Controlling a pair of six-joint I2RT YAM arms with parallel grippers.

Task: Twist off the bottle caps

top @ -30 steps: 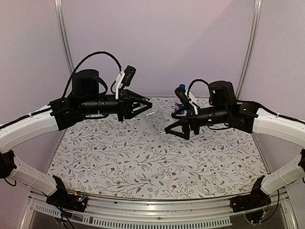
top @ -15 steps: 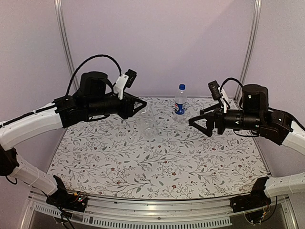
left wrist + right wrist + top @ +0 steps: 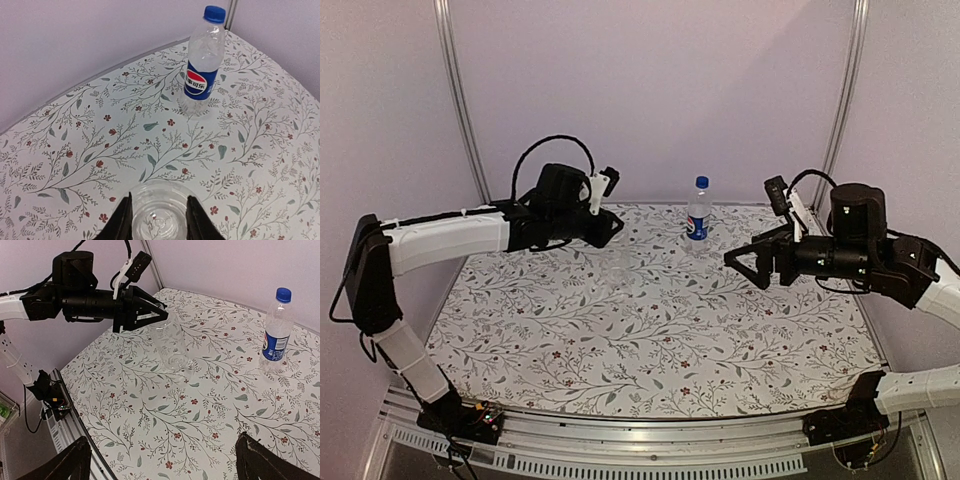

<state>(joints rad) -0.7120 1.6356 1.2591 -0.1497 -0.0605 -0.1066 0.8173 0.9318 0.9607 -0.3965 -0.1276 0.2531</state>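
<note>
The plain clear bottle (image 3: 620,266) is upright at mid-table, with its base at or just above the cloth. My left gripper (image 3: 611,228) is shut on its upper part. In the left wrist view I look down the bottle (image 3: 159,200) between the black fingers (image 3: 121,222). It also shows in the right wrist view (image 3: 173,346). Its pale cap cannot be made out. The Pepsi bottle (image 3: 698,216) stands at the back with its blue cap (image 3: 701,183) on. My right gripper (image 3: 745,262) is open and empty, to the right of both bottles.
The floral cloth (image 3: 650,350) covers the table. Lilac walls with metal corner posts (image 3: 460,100) enclose the back and sides. A metal rail (image 3: 650,455) runs along the near edge.
My right gripper has pulled away to the right, open. My left arm has reached further out and brought the plain bottle from a tilt to upright, lower over the cloth.
</note>
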